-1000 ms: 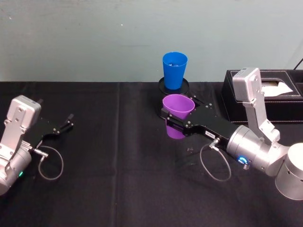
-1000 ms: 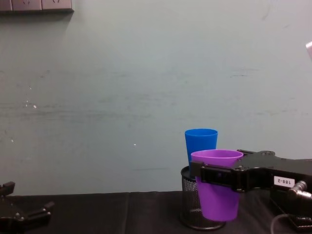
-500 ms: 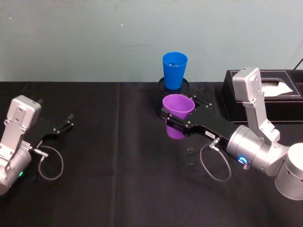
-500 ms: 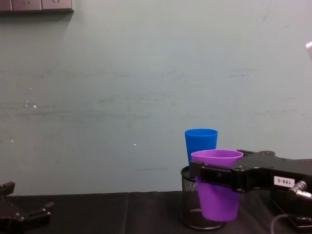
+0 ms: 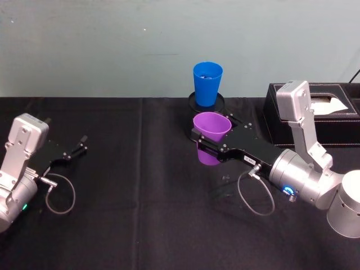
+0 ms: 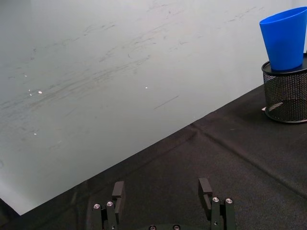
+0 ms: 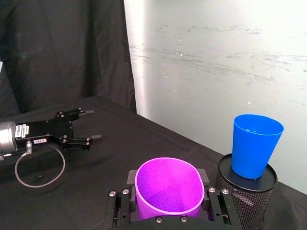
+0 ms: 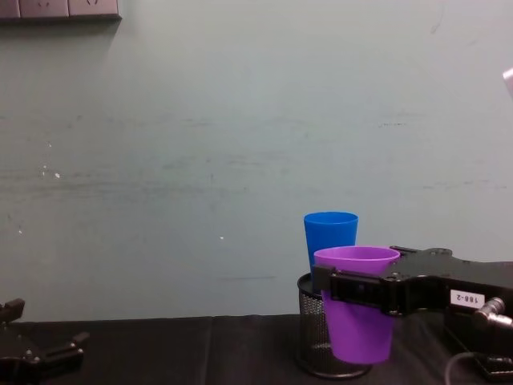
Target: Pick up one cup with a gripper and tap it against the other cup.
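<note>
Head view, nearest first: right arm body lower right, partly cut off at the edge, blue ring light (image 5: 289,191) lit, cable (image 5: 256,198) looped down to the black worktop (image 5: 140,197). Right claw (image 5: 214,134) reaches in towards the middle, fingers clamped on either side of the purple cup (image 5: 212,126) just under its rim. Cup upright, mouth open upward, the middle of its wall hidden behind the near finger. Chest view: purple cup (image 8: 359,333) hangs in the right claw (image 8: 357,289) with its base looking clear of the worktop; arm cut off at the right edge. Right wrist view: purple cup (image 7: 168,187) seen from above between the two fingers, lower part hidden.

Left claw (image 5: 80,144) parked far left, low over the worktop, well apart from both cups. Left wrist view: left claw (image 6: 161,189) fingers spread wide, nothing between them.

Black tissue box (image 5: 315,112) at the right, partly hidden behind the right arm's upper link.

Farther back: black mesh holder (image 5: 194,102) near the wall, blue cup (image 5: 207,83) standing upright on its flat closed top. Gap visible between purple cup and holder, cups not touching. Chest view: blue cup (image 8: 330,233) and mesh holder (image 8: 311,337) partly hidden behind the purple cup. Pale wall behind.
</note>
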`<state>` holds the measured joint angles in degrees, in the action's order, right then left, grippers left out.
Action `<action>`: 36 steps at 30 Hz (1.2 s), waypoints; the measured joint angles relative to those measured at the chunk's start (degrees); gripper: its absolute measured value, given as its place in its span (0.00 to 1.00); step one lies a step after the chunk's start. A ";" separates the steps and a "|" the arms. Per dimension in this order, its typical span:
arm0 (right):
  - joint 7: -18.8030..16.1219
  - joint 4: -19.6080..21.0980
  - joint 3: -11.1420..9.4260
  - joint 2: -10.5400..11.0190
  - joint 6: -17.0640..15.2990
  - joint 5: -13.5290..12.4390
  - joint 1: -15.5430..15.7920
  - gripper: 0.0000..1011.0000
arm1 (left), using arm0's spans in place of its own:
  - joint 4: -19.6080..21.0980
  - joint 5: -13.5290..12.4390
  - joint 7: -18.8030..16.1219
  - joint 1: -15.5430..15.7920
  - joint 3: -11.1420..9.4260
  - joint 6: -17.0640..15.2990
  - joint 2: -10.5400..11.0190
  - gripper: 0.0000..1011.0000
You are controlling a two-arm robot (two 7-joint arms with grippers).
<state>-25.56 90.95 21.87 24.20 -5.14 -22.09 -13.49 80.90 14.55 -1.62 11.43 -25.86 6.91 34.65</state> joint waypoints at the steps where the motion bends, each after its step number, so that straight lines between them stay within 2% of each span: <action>1: 0.00 0.00 0.00 0.00 0.00 0.00 0.00 0.72 | 0.00 0.00 0.00 0.00 0.00 0.00 0.00 0.99; 24: 0.00 0.00 0.00 0.00 0.00 0.00 0.00 0.72 | 0.00 0.00 0.00 0.00 0.00 0.00 0.00 0.99; 32: 0.85 -3.44 0.23 -0.79 -0.34 -0.10 -2.79 0.72 | 0.00 0.00 0.00 0.00 0.00 0.00 0.00 0.99; 36: 1.10 -6.64 0.33 -1.90 0.33 0.04 -5.10 0.72 | 0.00 0.00 0.00 0.00 0.00 0.00 0.00 0.99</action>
<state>-24.46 84.31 22.20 22.29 -4.81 -22.05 -18.59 80.90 14.55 -1.62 11.43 -25.86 6.91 34.65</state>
